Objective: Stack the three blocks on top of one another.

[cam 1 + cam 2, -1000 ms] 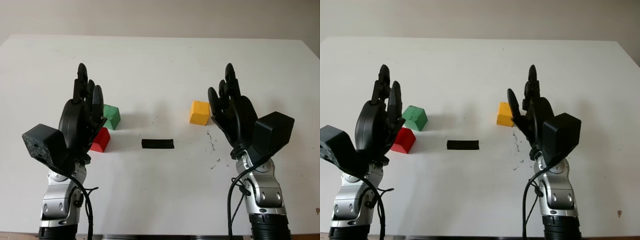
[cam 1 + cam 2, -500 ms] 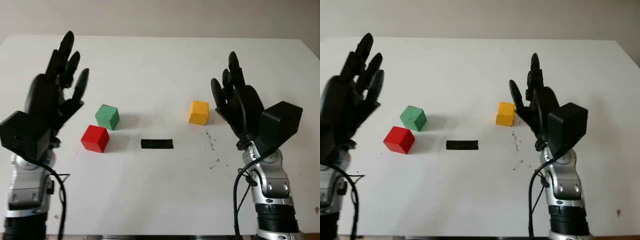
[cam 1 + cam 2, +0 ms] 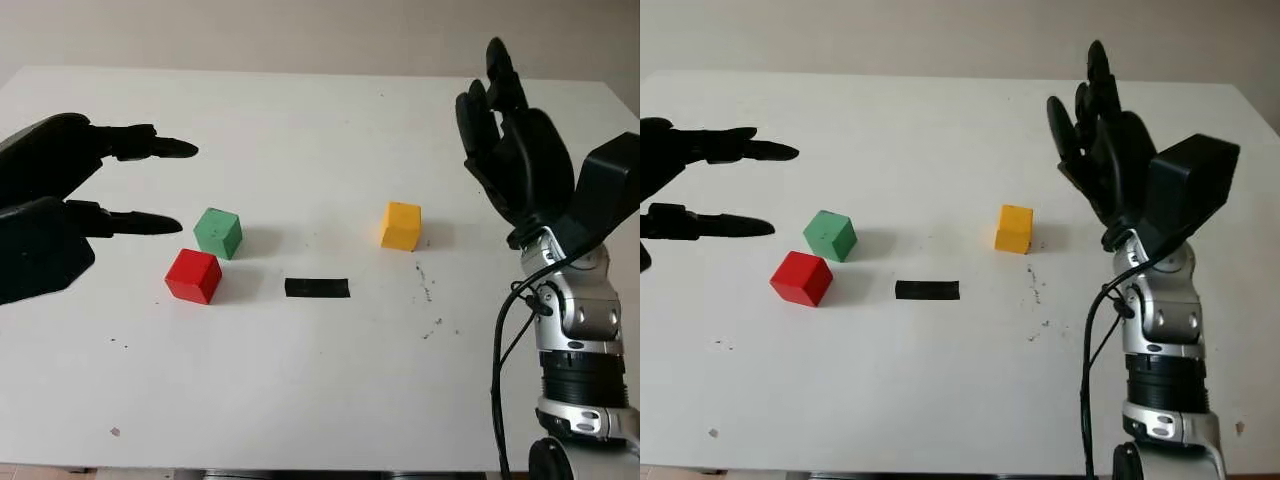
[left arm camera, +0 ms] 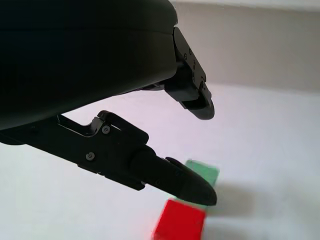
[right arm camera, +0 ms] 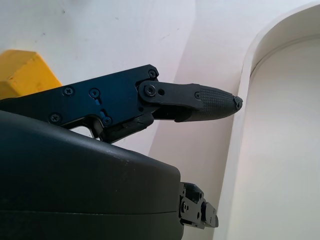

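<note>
Across the white desk (image 3: pixel 320 390), wide bare room is left toward the near and far edges. Toward the left edge, a green wooden cube (image 3: pixel 217 232) and a red wooden cube (image 3: pixel 193 276) sit just beside each other; a yellow wooden cube (image 3: pixel 400 226) is set well apart rightward, a black tape strip (image 3: pixel 317 287) between. The left hand (image 3: pixel 70 200), open and empty, has been swung out to the left edge; the right hand (image 3: pixel 520 150), likewise open, has been raised beside the yellow cube.

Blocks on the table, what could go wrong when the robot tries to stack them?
The green block and red block sit close together, so the open left hand beside them might bump one while taking the other. The yellow block sits far from those two, near the open right hand, so it needs a long carry and could slip.
</note>
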Action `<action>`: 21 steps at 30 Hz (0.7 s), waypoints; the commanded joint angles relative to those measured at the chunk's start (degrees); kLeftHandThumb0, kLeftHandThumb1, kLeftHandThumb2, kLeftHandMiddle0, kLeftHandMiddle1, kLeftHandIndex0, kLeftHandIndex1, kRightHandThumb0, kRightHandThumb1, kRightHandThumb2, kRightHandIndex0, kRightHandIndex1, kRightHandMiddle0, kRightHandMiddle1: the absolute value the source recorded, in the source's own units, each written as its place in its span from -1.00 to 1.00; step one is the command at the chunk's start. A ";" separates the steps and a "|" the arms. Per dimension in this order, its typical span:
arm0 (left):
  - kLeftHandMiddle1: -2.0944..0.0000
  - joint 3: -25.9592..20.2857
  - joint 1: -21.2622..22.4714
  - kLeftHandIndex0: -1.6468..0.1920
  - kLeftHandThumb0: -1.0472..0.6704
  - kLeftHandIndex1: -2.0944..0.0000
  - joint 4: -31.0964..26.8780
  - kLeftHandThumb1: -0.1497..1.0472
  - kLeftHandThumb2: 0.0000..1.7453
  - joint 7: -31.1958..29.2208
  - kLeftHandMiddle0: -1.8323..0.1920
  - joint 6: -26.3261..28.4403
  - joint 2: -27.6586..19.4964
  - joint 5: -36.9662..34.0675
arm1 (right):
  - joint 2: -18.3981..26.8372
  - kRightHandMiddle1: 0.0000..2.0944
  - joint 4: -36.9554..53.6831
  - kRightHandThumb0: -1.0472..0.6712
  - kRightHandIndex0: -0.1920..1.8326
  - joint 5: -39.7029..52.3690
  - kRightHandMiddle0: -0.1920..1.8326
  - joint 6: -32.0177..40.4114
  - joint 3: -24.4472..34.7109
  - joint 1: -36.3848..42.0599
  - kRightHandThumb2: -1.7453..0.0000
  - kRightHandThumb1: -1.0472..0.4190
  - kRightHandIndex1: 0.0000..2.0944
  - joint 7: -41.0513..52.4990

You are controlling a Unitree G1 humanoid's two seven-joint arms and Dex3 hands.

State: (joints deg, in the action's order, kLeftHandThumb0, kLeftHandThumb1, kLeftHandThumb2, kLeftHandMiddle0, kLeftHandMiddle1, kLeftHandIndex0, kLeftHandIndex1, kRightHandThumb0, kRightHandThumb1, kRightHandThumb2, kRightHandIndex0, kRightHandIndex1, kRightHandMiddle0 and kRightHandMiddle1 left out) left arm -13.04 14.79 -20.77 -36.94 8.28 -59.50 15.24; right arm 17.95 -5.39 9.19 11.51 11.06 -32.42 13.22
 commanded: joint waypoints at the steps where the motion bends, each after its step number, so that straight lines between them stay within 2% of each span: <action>1: 0.95 1.08 0.57 0.12 -0.61 0.88 -0.99 0.64 -0.96 -1.71 0.62 -0.30 -2.45 1.31 | 0.73 -1.00 -1.25 -0.62 -1.00 0.54 -1.00 0.43 0.52 -1.71 0.47 -1.00 -1.00 0.15; 5: 0.95 2.37 0.88 0.05 -0.65 0.88 -1.13 0.59 -0.95 -3.69 0.61 -1.05 -3.65 3.23 | 0.72 -1.00 -2.56 -0.63 -1.00 0.56 -1.00 0.47 0.25 -2.49 0.51 -1.00 -1.00 0.11; 14: 0.96 5.22 1.48 0.00 -0.67 0.90 -1.81 0.61 -0.94 -6.89 0.64 -2.51 -4.25 5.56 | 0.46 -1.00 -2.27 -0.59 -1.00 0.04 -1.00 1.63 -1.05 -1.90 0.46 -1.00 -1.00 0.68; 21: 0.96 7.24 0.86 0.02 -0.72 0.92 -1.63 0.67 -0.93 -7.57 0.67 -3.85 -3.70 8.22 | -0.75 -1.00 -2.11 -0.56 -1.00 0.54 -1.00 1.26 -1.62 -0.65 0.46 -1.00 -1.00 0.39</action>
State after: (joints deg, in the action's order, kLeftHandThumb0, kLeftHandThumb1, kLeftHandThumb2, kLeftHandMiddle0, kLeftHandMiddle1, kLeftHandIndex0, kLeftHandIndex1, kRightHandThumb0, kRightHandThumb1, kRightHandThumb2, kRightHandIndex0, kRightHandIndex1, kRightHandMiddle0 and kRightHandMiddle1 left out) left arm -6.61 15.53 -21.73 -44.14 4.38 -62.86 22.96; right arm 17.51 -8.67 9.50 12.99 9.44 -33.75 13.76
